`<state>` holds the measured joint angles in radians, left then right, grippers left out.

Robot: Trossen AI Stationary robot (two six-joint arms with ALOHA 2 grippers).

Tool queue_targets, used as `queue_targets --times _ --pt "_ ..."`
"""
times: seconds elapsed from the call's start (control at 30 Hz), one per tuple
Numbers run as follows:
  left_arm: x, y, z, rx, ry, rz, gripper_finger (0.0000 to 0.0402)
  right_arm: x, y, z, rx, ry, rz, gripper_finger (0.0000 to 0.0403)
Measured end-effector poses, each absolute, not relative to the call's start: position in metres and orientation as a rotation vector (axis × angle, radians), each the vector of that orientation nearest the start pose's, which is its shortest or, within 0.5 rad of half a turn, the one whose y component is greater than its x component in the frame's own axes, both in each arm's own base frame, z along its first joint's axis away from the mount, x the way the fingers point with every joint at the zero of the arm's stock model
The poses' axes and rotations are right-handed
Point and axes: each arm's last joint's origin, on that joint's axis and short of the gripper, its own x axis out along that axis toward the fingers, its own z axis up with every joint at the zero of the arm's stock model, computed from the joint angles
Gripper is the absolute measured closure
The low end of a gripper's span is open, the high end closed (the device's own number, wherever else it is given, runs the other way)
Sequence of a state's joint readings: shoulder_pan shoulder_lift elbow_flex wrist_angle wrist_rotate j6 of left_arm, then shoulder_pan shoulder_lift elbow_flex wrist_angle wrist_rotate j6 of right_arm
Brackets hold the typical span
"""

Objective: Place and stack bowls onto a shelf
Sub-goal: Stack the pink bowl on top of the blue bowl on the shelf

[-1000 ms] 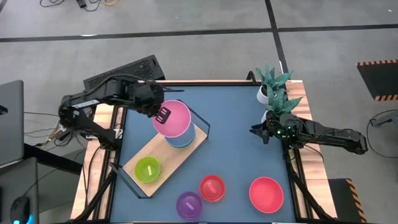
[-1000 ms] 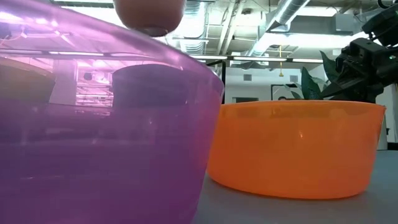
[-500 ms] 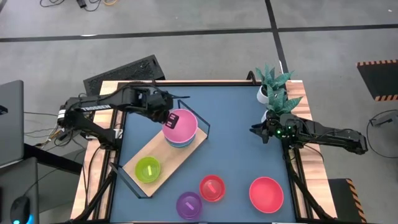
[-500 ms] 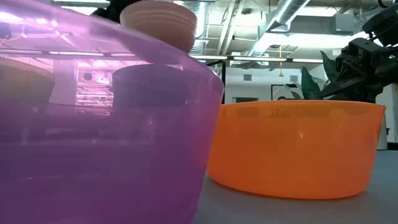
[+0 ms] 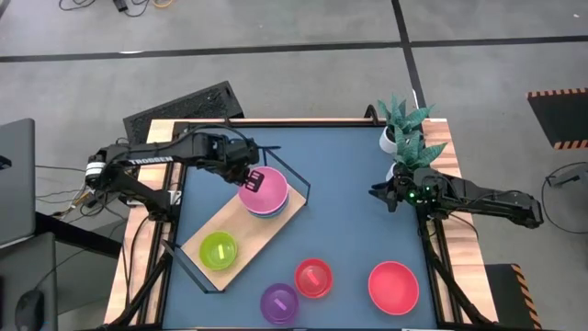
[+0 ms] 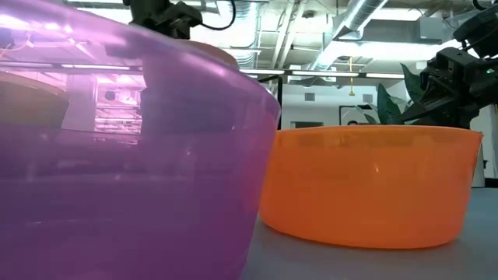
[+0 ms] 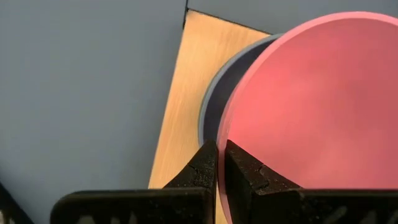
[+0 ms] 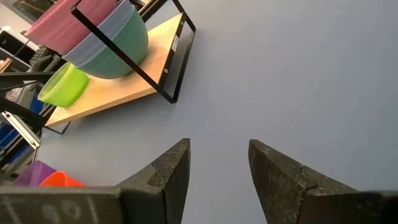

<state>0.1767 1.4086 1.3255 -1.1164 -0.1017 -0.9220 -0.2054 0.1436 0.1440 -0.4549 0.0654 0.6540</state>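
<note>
High view: a long wooden shelf [image 5: 241, 241] with a thin wire frame lies diagonally on the blue table [image 5: 354, 193]. At its far end, the left gripper [image 5: 254, 175] pinches the near rim of a smooth pink bowl [image 5: 265, 190], nested in a blue bowl [image 7: 217, 102]. Well apart, the right gripper [image 5: 381, 196] waits with jaws spread, empty.

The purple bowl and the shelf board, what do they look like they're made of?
The purple bowl looks like glossy translucent plastic: room lights and shapes show through its wall in the low view. The shelf board looks like pale matte wood or wood laminate, with faint grain; its frame seems thin black metal rod.
</note>
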Motion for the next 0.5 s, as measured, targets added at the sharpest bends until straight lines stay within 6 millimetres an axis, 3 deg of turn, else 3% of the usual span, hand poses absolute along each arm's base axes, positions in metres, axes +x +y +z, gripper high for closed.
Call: queue_targets --times 0.33,0.5 --pt "0.260 0.049 0.296 -0.861 0.995 0.772 0.0401 0.088 -0.020 0.159 0.666 0.352 -0.405 0.0214" --pt "0.261 0.050 0.296 -0.845 0.972 0.787 0.0401 0.088 -0.020 0.159 0.664 0.353 -0.404 0.0214"
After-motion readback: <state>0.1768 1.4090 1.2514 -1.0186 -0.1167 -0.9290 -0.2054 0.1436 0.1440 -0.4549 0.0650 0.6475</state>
